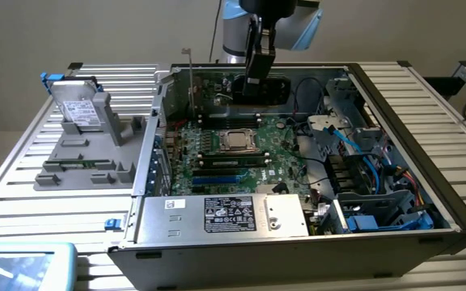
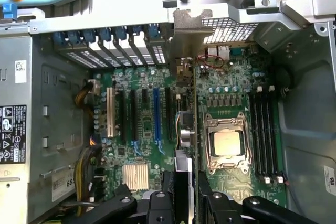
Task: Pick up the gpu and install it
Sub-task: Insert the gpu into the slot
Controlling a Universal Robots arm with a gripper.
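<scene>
Gpu [image 1: 257, 96], a thin black-faced card with a silver end bracket, is standing upright over the motherboard's [image 1: 216, 154] far side, with the gripper [image 1: 253, 77] clamping narrowly on its top edge.

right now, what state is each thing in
computer case: side open
gpu: on edge inside it, gripped
gripper: shut on the gpu
cpu: bare, no cooler
hard drive: upright in grey holder

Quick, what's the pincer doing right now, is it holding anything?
Pincer: closed on the graphics card, inside the computer case.
</scene>
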